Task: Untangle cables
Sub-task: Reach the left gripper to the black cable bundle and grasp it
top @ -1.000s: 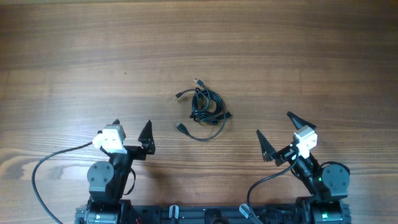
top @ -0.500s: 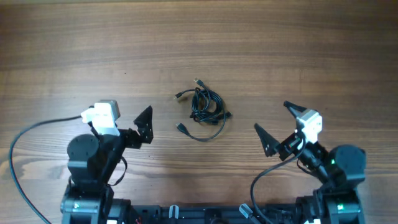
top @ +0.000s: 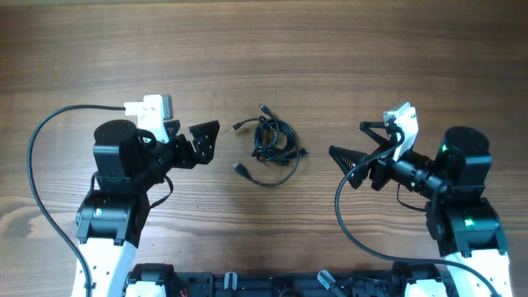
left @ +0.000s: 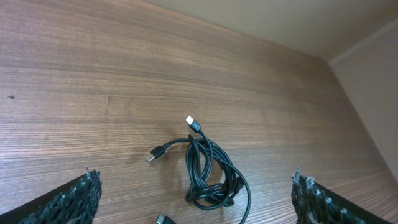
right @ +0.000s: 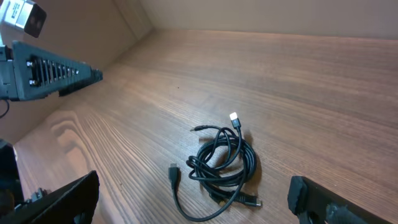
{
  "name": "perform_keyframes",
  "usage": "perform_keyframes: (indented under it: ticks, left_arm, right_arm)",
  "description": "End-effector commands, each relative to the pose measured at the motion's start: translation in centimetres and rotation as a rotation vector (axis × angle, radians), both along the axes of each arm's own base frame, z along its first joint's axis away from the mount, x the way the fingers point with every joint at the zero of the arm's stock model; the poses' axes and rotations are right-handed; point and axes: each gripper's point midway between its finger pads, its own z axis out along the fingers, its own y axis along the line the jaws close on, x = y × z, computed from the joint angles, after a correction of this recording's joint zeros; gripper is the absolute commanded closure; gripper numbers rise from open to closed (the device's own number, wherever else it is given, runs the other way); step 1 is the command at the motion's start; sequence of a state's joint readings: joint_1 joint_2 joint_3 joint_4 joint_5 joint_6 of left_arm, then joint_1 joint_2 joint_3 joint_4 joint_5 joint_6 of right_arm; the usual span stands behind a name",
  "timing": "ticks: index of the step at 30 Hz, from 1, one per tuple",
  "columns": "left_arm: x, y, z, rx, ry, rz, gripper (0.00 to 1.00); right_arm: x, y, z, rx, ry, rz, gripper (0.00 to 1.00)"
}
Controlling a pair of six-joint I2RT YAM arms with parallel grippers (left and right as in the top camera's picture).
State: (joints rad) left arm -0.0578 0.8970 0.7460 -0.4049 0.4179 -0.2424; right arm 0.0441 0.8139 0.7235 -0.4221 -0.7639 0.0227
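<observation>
Wooden table (top: 264,41). Left gripper (top: 198,142) and right gripper (top: 353,142): fingers spread wide on both, grasping nothing, facing each other. Cables (top: 272,142): one tangled black bundle at table centre, between the grippers, touching neither; plug ends stick out on its left.

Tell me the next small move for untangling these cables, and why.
Probably lower the left pincer onto the loose plug end on its side of the cables. It and the right pincer are open and touching nothing, and that end trails free of the tangle, so it looks easiest to grasp.
</observation>
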Motion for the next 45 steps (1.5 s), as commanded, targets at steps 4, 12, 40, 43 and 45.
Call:
perform_keyframes:
  ticks: [4,12,40,43,45]
  left_arm:
    - [0.1,-1.0,1.7,-0.044,-0.038,-0.056,0.00]
    - [3.3,-3.0,-0.5,-0.119,0.128,-0.049,0.01]
    - [7.2,-10.3,-11.6,-0.087,0.380,0.079,0.21]
    - [6.7,-11.1,-14.1,-0.095,0.462,0.177,0.30]
    - [6.3,-11.7,-15.7,-0.090,0.504,0.204,0.35]
  right_arm:
    - [1.1,-0.1,1.8,0.000,0.065,-0.010,0.00]
    - [1.0,-0.1,1.6,0.046,0.129,-0.036,0.00]
    - [0.7,-0.1,0.1,0.041,0.212,-0.041,0.00]
    - [0.9,-0.1,-0.3,0.040,0.231,-0.042,0.00]
    - [0.9,-0.1,-0.7,0.039,0.250,-0.042,0.00]
